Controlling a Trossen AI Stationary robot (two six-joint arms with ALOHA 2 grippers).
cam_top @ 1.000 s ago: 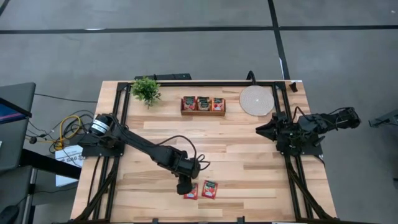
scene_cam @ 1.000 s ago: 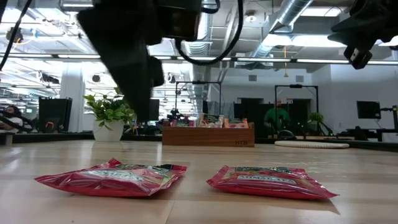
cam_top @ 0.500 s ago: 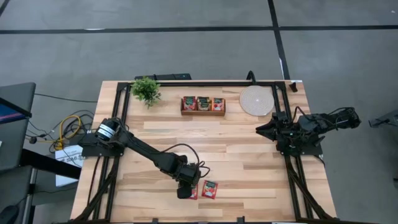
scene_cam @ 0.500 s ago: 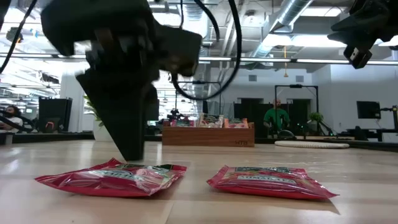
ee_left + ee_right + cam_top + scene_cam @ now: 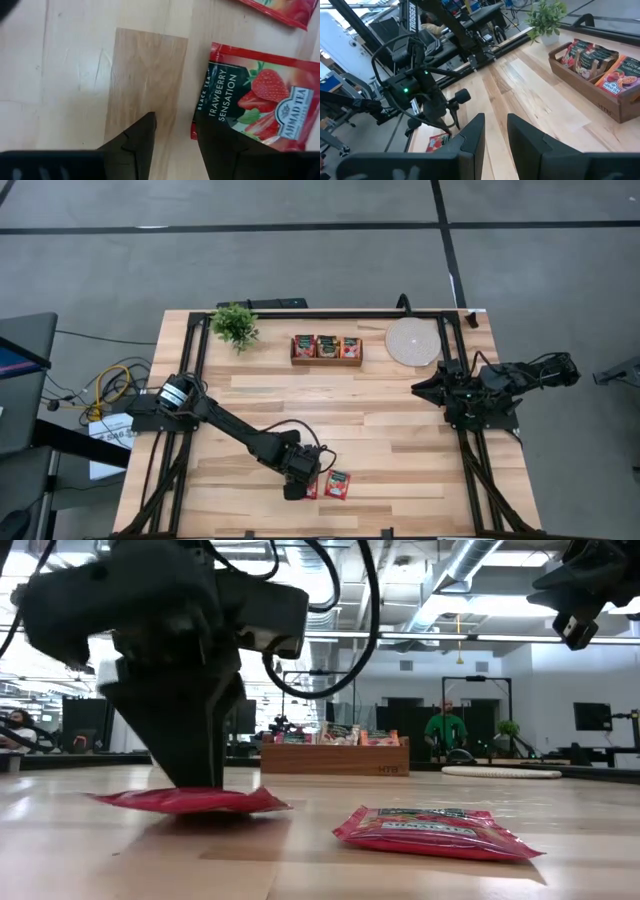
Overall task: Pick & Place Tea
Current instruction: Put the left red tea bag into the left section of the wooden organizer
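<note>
Tea sachets lie on the wooden bench point(image 5: 400, 430) near its front edge: two red ones side by side. Left claw point(image 5: 297, 485) has come down since a second ago, when it hung above the left sachet point(image 5: 190, 801); now its tips sit at that sachet's edge, one finger point(image 5: 217, 140) resting on the dark label, the other point(image 5: 135, 142) on bare wood just beside it. Its jaws stand apart with the sachet's edge between them, not yet pinched. In the low view this sachet looks flatter and lies with its near edge tipped up off the wood, pressed under the claw. The second red sachet point(image 5: 430, 831), just to its right, lies where it did, untouched. More sachets stand upright in the wooden tray point(image 5: 326, 360) at the far side, between the potted plant point(image 5: 235, 324) and the round pale disc point(image 5: 412, 342). Right claw point(image 5: 430, 389) waits as before, raised over the bench's right edge; its fingers point(image 5: 470, 137) stand slightly apart, holding nothing.
</note>
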